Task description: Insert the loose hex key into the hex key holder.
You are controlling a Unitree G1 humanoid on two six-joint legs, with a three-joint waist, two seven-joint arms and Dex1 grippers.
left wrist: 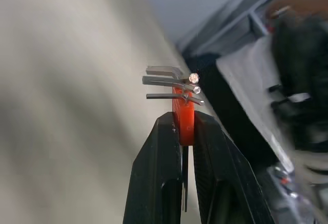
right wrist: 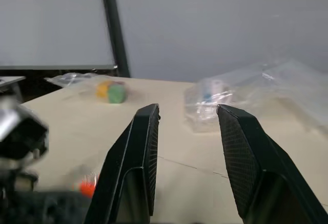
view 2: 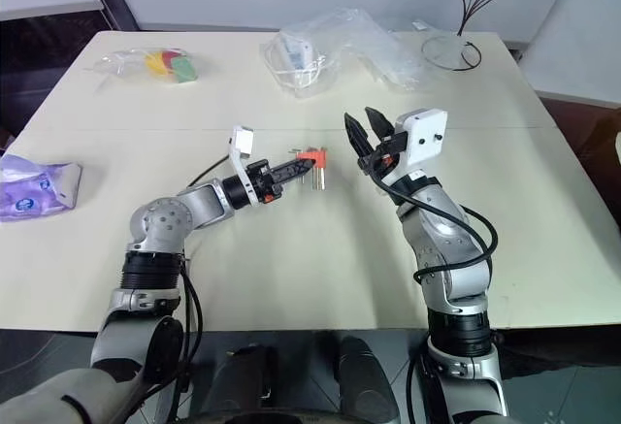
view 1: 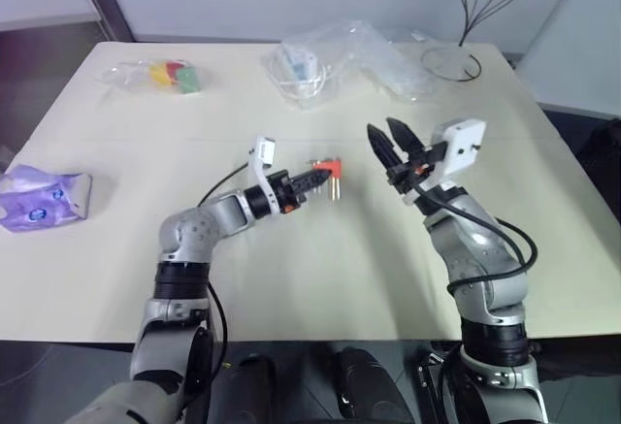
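Two black-fingered grippers above a matte beige table (view 1: 116, 249), left gripper (view 1: 309, 180) clamped on the orange-red plastic hex key holder (view 1: 331, 168) with thin metal prongs, right gripper (view 1: 390, 140) parted, empty.

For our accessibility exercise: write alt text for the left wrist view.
The left gripper is shut on the hex key holder, an orange-red block whose short metal keys stick out sideways. Behind it lies the pale table.
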